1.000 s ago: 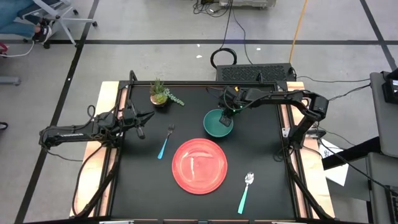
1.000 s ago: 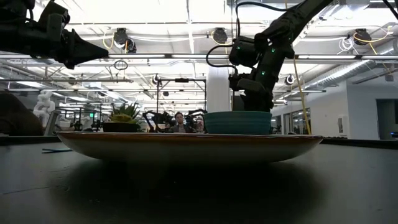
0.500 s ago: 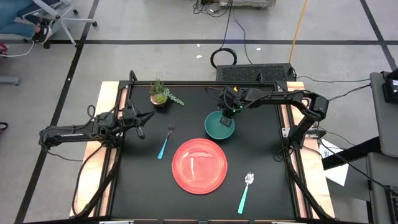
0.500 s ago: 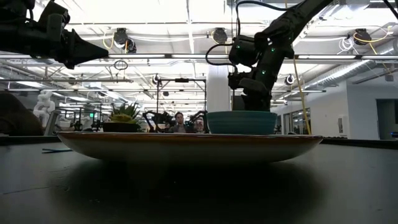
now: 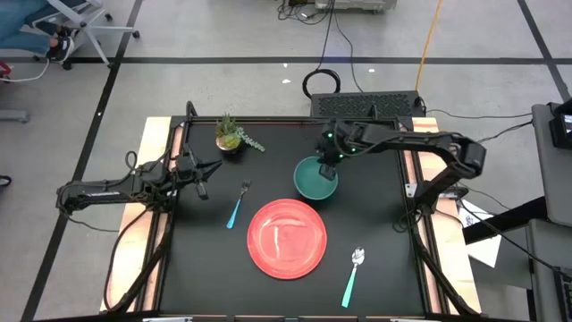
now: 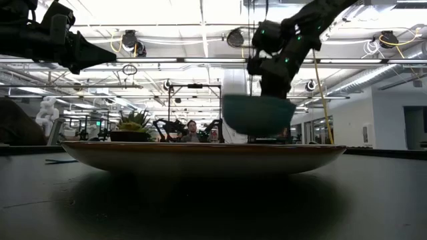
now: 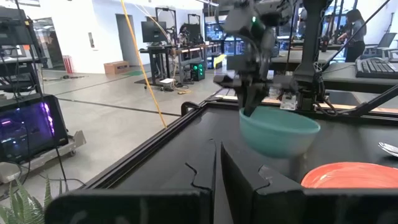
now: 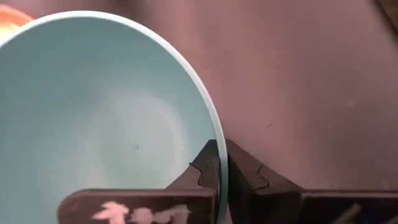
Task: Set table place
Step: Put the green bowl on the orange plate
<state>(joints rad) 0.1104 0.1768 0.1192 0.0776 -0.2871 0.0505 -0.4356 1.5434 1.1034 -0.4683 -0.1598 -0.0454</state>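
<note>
— Where's the bowl right now?

— My right hand [image 5: 329,167] is pinched closed on the rim of the teal bowl [image 5: 315,179], one finger inside the wall and one outside. The low view shows the bowl [image 6: 250,113] lifted clear of the tabletop [image 5: 384,233], hanging above the far edge of the red plate [image 5: 286,238].

— And the rest of the setting?

— The plate lies near the middle of the tabletop. The fork [image 5: 238,204] lies off to its left, near my left hand [image 5: 204,179]; the spoon [image 5: 353,275] lies beside the plate's right edge, toward the front. A small potted plant [image 5: 231,136] stands at the back.

— What is your left hand doing?

— It hovers over the left side of the tabletop, fingers closed together on nothing.
</note>
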